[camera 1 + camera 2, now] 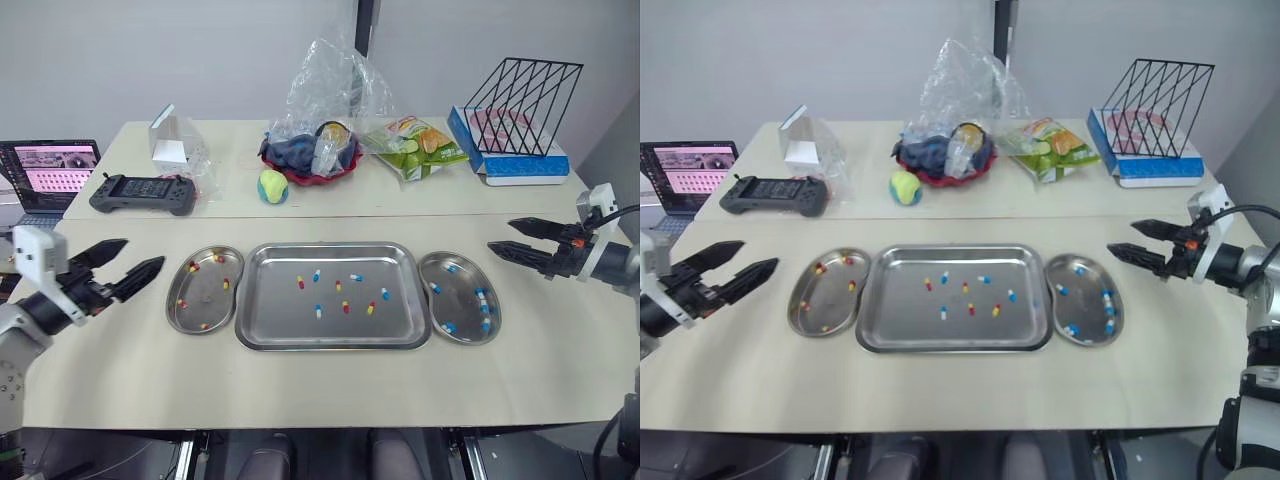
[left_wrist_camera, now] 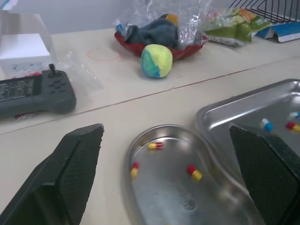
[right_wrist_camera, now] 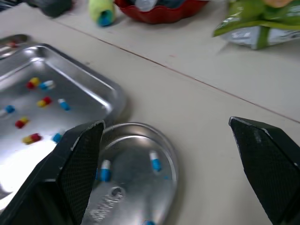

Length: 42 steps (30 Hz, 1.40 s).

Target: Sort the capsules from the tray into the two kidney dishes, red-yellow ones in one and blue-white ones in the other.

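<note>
On tray [image 1: 280, 315]: perhaps eight capsules [image 1: 319, 311] | left fingers [image 1: 140, 273], right fingers [image 1: 520, 254] apart

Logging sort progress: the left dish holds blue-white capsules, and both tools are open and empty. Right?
No. The left dish holds red-yellow capsules, clear in the left wrist view. The left tool and right tool are open and empty.
</note>
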Each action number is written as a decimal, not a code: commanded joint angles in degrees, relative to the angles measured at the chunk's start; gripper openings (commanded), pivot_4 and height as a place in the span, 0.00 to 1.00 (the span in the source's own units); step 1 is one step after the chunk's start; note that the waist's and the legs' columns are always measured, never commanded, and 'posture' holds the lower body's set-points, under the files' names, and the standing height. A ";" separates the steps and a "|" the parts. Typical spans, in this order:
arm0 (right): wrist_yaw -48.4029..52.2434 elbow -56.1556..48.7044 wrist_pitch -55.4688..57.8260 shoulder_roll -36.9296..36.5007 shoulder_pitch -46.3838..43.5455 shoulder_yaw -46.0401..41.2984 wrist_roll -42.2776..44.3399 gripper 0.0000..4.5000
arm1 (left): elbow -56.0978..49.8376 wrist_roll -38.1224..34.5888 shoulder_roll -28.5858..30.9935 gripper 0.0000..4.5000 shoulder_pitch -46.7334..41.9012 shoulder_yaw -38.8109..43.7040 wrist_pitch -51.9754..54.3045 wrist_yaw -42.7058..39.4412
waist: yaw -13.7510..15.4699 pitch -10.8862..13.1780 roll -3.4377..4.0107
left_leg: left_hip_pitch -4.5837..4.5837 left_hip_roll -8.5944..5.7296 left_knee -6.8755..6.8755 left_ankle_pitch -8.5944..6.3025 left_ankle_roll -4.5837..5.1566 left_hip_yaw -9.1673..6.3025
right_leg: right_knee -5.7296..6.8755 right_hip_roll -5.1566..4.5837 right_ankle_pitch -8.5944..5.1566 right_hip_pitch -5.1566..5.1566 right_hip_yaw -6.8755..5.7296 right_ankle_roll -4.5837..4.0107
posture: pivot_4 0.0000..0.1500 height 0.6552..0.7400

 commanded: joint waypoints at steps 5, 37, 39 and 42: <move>2.28 -6.08 4.14 -2.37 4.01 -1.40 1.70 0.99 | -11.94 -3.59 -1.77 1.00 -7.56 -12.34 13.90 10.32 | 0.46 0.00 0.00 | 0.11 -0.05 0.19 -0.07 0.12 0.05 | 0.00 -0.02 0.01 0.24 0.01 0.03 | 1.00 1.00; -8.18 -24.68 7.39 -3.60 23.27 -11.99 4.71 0.99 | 5.31 23.94 -22.33 1.00 -26.01 -38.81 14.66 18.70 | 1.31 0.00 0.01 | 0.03 -0.21 0.69 -0.02 0.02 0.16 | -0.61 -0.11 0.33 0.67 0.01 0.45 | 1.00 1.00; -8.37 -24.52 7.33 -3.62 22.93 -11.79 4.64 0.99 | 4.36 25.39 -22.81 1.00 -26.03 -40.66 15.21 19.50 | 1.39 0.00 0.01 | 0.04 -0.21 0.70 -0.03 0.03 0.18 | -0.61 -0.11 0.33 0.69 0.02 0.46 | 1.00 1.00; -8.60 -24.33 8.06 -3.82 22.23 -11.17 4.65 0.99 | 3.93 26.72 -24.46 1.00 -25.52 -42.35 16.29 20.86 | 1.41 0.00 0.01 | 0.04 -0.23 0.70 -0.03 0.03 0.19 | -0.62 -0.13 0.34 0.70 0.03 0.47 | 1.00 1.00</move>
